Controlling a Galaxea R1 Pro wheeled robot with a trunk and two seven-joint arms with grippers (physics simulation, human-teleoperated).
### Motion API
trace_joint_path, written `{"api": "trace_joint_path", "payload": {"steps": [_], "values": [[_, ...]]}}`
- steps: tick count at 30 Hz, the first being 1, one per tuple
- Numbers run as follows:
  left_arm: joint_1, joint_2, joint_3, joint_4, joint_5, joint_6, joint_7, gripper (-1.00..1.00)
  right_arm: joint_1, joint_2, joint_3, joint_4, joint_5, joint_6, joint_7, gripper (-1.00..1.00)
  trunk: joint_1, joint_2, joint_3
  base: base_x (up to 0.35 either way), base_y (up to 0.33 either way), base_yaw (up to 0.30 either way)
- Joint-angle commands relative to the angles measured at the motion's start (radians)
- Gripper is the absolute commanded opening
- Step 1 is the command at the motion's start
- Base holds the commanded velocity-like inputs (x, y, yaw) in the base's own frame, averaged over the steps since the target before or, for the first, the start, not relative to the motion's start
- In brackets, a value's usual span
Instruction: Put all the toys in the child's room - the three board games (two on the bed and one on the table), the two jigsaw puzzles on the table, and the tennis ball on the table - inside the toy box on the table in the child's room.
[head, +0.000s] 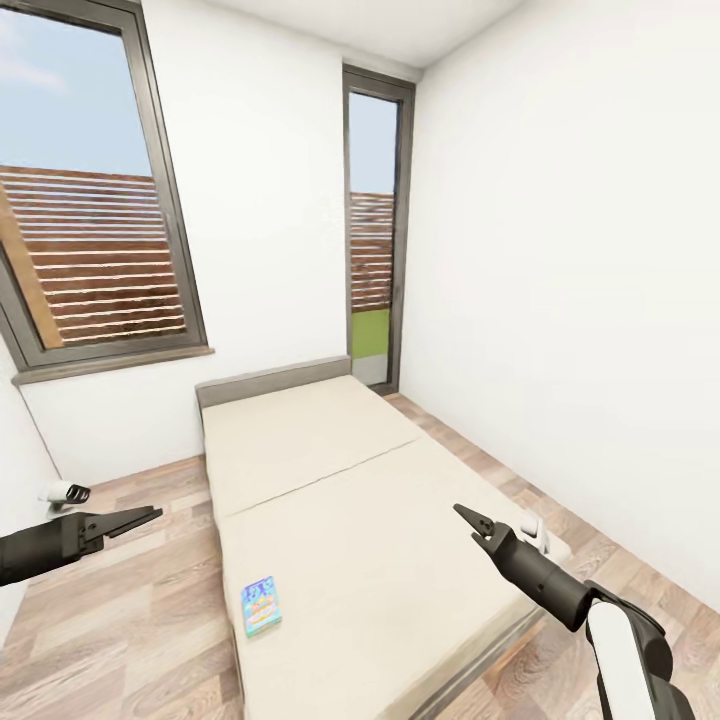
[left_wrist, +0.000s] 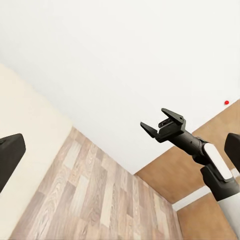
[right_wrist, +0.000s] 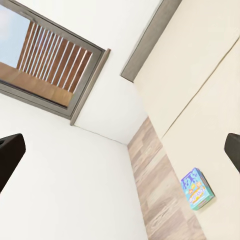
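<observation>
blue game flat on the bed, near its left edge, long side running near to far. between both arms, a bit closer to left gripper. left gripper open. right gripper open too.

Bright, even daylight, soft shadows, wide-angle bending at edges

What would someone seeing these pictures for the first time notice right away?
A long cream bed stretches down the middle of the room, bare except for one small blue board game lying flat near its left edge at the near end. Two dark arms reach in over it, the left claw above the wood floor and the right claw above the mattress, both empty. Behind, a big window shows brown slats and sky.
</observation>
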Motion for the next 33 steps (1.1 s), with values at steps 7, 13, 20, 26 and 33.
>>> {"api": "trace_joint_path", "payload": {"steps": [7,13,20,26,33], "values": [[0.000,0.000,0.000,0.000,-0.001,0.011,-0.005,1.00,-0.001,0.002,-0.003,0.000,0.005,0.006,0.007,1.00,0.000,-0.001,0.000,0.000,0.137,-0.027],[-0.001,0.000,0.000,0.000,-0.001,0.011,-0.005,1.00,-0.001,0.002,-0.003,0.000,0.005,0.006,0.007,1.00,0.000,-0.001,0.001,0.000,0.134,-0.141],[0.000,0.000,0.000,0.000,-0.001,0.011,-0.005,1.00,-0.001,0.002,-0.003,0.000,0.005,0.006,0.007,1.00,0.000,-0.001,0.005,0.000,0.022,-0.208],[0.000,0.000,0.000,0.000,-0.001,0.011,-0.005,1.00,-0.001,0.002,-0.003,0.000,0.005,0.006,0.007,1.00,0.000,-0.001,0.010,0.003,0.003,-0.229],[-0.001,0.000,0.000,0.000,-0.001,0.011,-0.005,1.00,-0.001,0.002,-0.003,0.000,0.005,0.006,0.007,1.00,0.000,-0.001,0.016,0.065,0.001,-0.235]]}}
